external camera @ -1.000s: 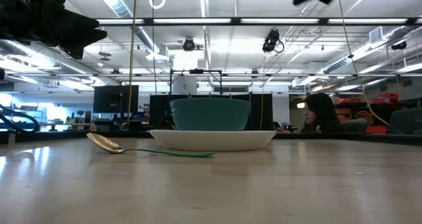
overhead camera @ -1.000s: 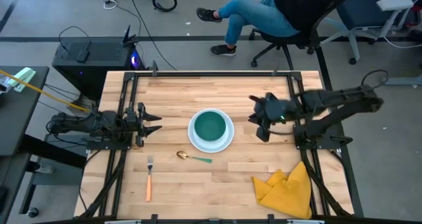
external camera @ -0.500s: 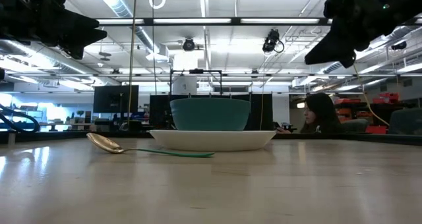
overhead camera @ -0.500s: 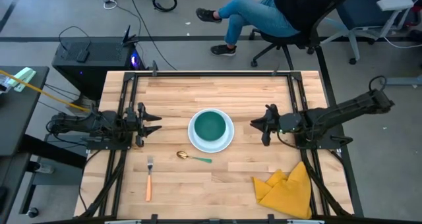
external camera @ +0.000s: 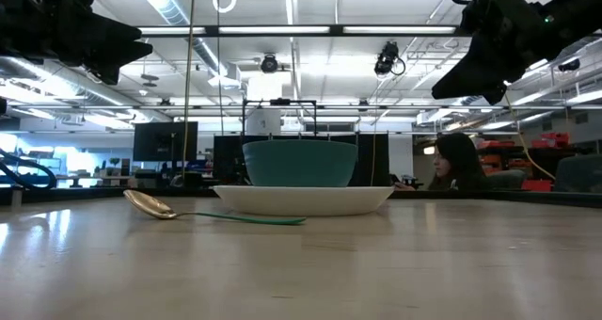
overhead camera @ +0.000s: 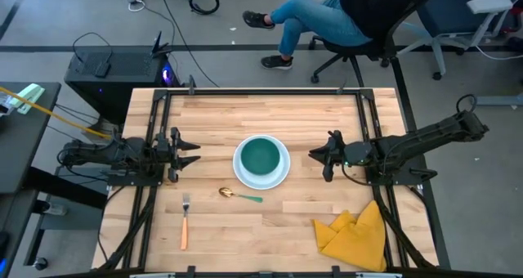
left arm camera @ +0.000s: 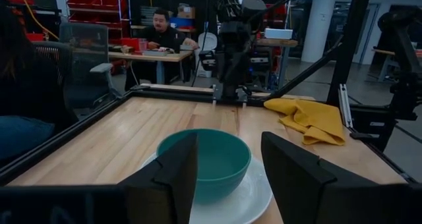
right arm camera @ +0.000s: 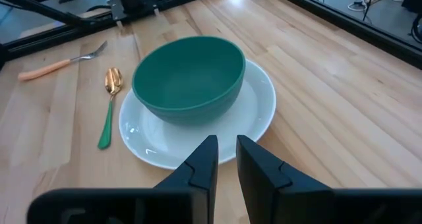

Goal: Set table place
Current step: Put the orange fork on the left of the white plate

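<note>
Teal bowl (overhead camera: 261,156) sits on white plate (overhead camera: 280,176) at table (overhead camera: 245,114) centre; spoon (overhead camera: 238,195) and fork (overhead camera: 185,222) lie near-left. Left gripper (overhead camera: 185,153) open, empty; right gripper (overhead camera: 325,156) nearly closed, empty. Risk: approaching fingers could nudge the bowl off-centre.

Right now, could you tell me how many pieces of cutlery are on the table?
2: the gold spoon lies just in front of the plate, and the fork lies farther out toward the table's front-left.

The bowl (overhead camera: 261,156) is teal. The plate (overhead camera: 280,173) under it is white. The spoon (overhead camera: 238,195) is gold with a green handle. The fork (overhead camera: 185,221) has an orange handle. The cloth (overhead camera: 355,233) is yellow. The table (overhead camera: 270,113) is light wood with stripes.
</note>
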Motion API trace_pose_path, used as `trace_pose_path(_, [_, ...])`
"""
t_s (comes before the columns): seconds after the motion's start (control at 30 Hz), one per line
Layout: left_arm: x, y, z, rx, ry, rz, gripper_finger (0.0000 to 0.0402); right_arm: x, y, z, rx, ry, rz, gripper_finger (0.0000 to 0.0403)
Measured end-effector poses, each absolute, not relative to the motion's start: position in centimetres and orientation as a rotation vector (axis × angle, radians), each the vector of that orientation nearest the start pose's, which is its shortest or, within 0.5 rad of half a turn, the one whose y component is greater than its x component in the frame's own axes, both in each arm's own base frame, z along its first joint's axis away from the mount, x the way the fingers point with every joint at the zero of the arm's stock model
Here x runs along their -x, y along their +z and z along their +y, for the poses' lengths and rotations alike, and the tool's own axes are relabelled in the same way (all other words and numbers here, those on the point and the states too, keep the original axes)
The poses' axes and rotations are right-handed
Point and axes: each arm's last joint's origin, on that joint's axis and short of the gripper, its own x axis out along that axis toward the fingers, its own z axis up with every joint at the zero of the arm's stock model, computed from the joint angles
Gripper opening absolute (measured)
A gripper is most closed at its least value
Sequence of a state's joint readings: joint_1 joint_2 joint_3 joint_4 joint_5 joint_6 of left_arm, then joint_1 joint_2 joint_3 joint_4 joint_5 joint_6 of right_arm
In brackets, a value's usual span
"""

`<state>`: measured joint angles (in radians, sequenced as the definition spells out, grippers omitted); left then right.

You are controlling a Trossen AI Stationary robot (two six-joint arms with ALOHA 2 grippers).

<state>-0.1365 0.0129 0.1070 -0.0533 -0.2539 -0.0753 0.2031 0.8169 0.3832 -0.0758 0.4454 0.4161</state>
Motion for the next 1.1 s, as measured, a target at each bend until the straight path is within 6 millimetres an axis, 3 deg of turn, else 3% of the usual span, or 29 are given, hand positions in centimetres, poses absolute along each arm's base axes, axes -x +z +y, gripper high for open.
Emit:
trace_pose_path(0.2, [-9.0, 19.5, -0.5, 0.091, 0.115, -0.055, 0.0174, -16.8, 20.2, 2.2, -0.243, -0.332, 0.426, 0.0064])
trace_pose_path(0.43, [-8.9, 20.2, -0.5, 0.323, 0.093, -0.141, 0.0172, -16.8, 20.2, 2.2, -0.243, -0.332, 0.426, 0.0064])
trace_pose_path(0.63, [-8.5, 22.1, -1.0, 0.492, -0.157, -0.307, 0.0172, -16.8, 20.2, 2.2, -0.243, -0.332, 0.427, 0.0064])
trace_pose_path(0.83, [-6.9, 24.8, -1.6, 0.432, -0.467, -0.573, 0.0172, -16.8, 20.2, 2.2, -0.243, -0.332, 0.427, 0.0064])
trace_pose_path(1.1, [-4.7, 26.8, -1.6, 0.227, -0.554, -0.899, 0.0172, -16.8, 20.2, 2.2, -0.243, -0.332, 0.427, 0.0064])
